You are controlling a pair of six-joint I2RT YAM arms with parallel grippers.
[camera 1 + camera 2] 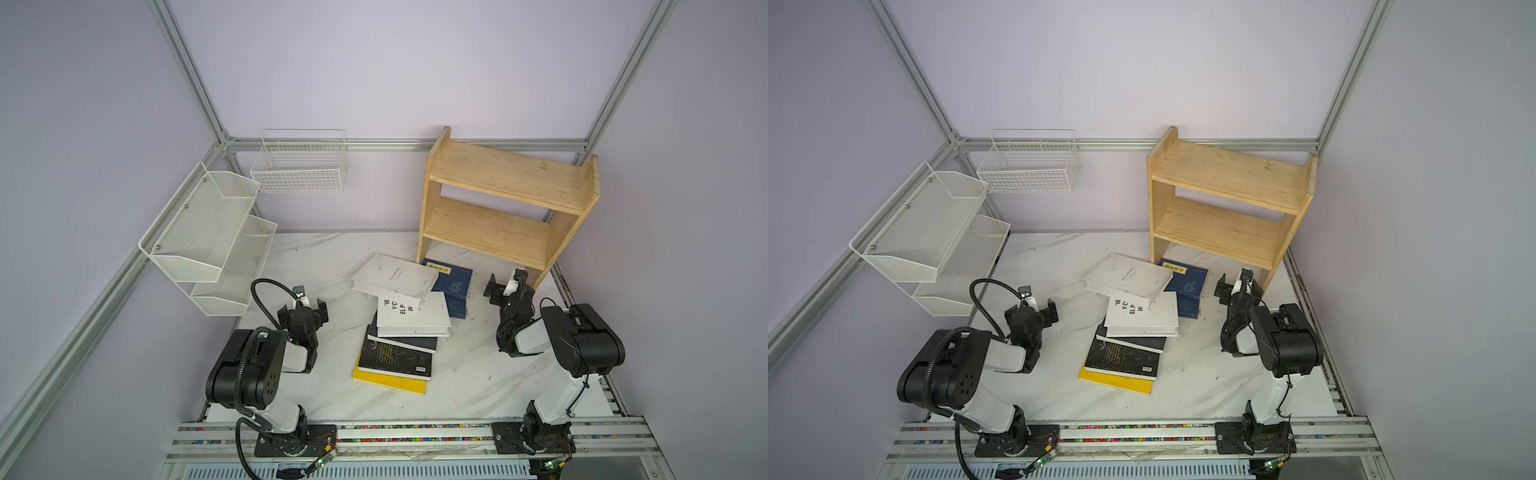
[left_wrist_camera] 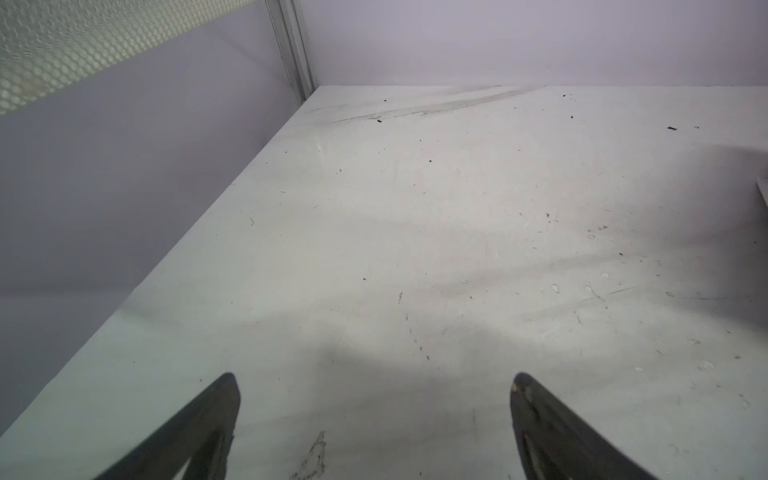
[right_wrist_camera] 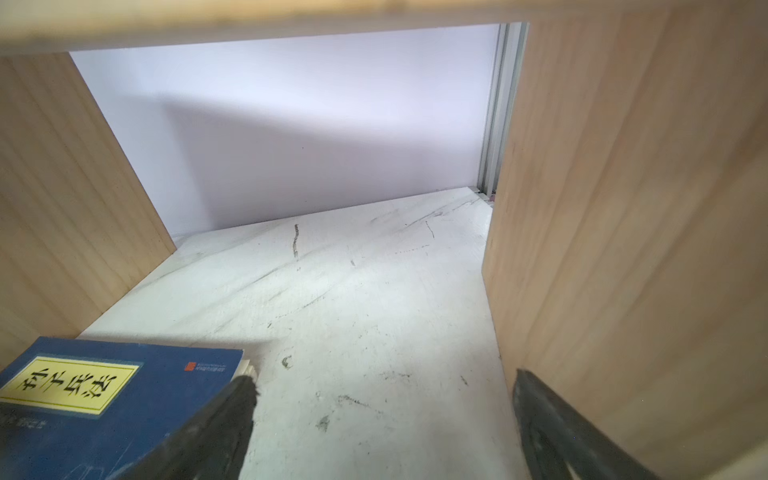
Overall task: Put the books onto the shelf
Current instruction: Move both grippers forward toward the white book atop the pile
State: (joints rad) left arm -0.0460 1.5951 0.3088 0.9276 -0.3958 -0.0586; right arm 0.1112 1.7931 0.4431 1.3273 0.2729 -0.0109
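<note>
Shelf (image 1: 507, 176) bare — all books (image 1: 411, 316) lie piled on table (image 1: 316, 257) (none placed). Left gripper (image 1: 303, 309) and right gripper (image 1: 505, 283) both spread, empty.

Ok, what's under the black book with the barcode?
A yellow book lies under the black book, only its near and left edges showing. Its cover is hidden, as is anything beneath it.

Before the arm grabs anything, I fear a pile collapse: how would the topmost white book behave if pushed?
The topmost white book lies askew on the lettered white book, overhanging it, so a push would probably slide it off. It looks thick and flat, so likely fairly stiff when lifted.
</note>
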